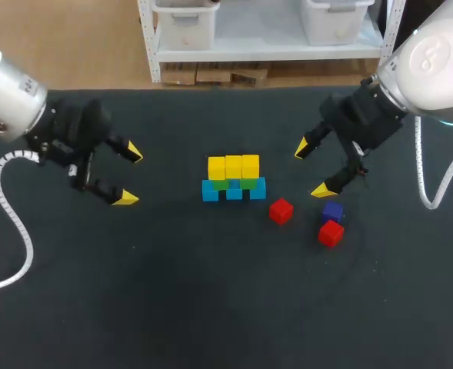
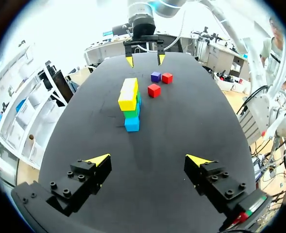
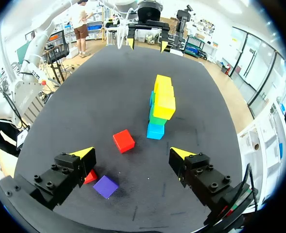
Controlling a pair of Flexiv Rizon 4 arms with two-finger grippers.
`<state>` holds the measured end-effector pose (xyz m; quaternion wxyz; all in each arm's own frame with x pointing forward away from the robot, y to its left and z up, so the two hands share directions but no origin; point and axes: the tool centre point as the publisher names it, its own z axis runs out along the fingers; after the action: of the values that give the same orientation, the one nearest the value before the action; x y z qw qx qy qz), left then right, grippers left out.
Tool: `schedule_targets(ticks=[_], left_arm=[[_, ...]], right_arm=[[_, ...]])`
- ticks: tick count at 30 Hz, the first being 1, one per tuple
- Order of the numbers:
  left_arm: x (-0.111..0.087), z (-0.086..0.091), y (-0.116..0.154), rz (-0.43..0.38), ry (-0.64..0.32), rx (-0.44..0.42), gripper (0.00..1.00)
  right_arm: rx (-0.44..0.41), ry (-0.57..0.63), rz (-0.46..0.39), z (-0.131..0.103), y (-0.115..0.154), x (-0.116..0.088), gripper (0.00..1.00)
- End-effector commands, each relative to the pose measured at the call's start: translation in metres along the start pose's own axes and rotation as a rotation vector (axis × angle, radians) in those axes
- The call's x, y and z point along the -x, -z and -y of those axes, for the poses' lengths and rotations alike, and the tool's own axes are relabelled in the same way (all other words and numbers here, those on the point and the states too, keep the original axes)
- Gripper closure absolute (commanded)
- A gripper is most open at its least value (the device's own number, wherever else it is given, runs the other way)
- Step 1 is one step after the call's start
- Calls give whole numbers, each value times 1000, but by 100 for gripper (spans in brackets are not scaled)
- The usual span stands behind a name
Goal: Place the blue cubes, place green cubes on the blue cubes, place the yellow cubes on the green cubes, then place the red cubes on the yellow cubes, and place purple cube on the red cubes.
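Purple cube (image 1: 332,211) lies on the dark table (image 1: 211,307) close by the right gripper (image 1: 311,169), nearest to it of all the blocks; in the right wrist view it sits under that gripper (image 3: 132,153), toward one finger rather than between the two. The right gripper's fingers are spread wide with nothing between them. Just beside the purple cube, on its side away from the stack, is the outer red cube (image 1: 331,232), which in the right wrist view is partly hidden behind a finger (image 3: 90,177). The inner red cube (image 1: 281,211) lies apart from that pair, between them and the stack, and shows just ahead of the right gripper's open fingers (image 3: 124,141). Beyond it, at the middle of the table, stands the stack: a row of three blue cubes (image 1: 210,191) on the table, green cubes (image 1: 221,184) showing above them, and a row of three yellow cubes (image 1: 234,166) on top. No red block rests on the yellow ones. Well apart on the far side of the stack, the left gripper (image 1: 129,175) hangs over bare table, its fingers likewise spread and empty, pointed toward the end of the stack as its own wrist view (image 2: 148,159) shows.
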<state>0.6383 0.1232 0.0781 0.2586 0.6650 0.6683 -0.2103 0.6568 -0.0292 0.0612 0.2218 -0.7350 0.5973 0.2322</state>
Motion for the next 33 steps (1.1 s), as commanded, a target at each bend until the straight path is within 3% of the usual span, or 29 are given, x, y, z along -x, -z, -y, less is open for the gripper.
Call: schedule_targets(ticks=[1,11,15,26,28,30,32,33], left_arm=[[-3,3,1,33,-4,7,0],[-3,3,1,33,-4,7,0],[-3,3,1,33,-4,7,0],[-3,3,1,33,-4,7,0],[-3,3,1,33,-4,7,0],[-3,3,1,33,-4,7,0],[-3,3,1,33,-4,7,0],[-3,3,1,33,-4,7,0]], right_arm=[[11,25,5,-1,-10,-2,0],[120,181,104,-7,-28,3,0],[178,258,102,-7,-34,1,0],[211,255,81,-7,-50,-6,0],[219,256,85,-9,-53,-5,11],[224,258,90,-10,-55,-3,7],[228,259,93,-12,-57,-2,11],[229,259,94,-13,-58,-2,28]])
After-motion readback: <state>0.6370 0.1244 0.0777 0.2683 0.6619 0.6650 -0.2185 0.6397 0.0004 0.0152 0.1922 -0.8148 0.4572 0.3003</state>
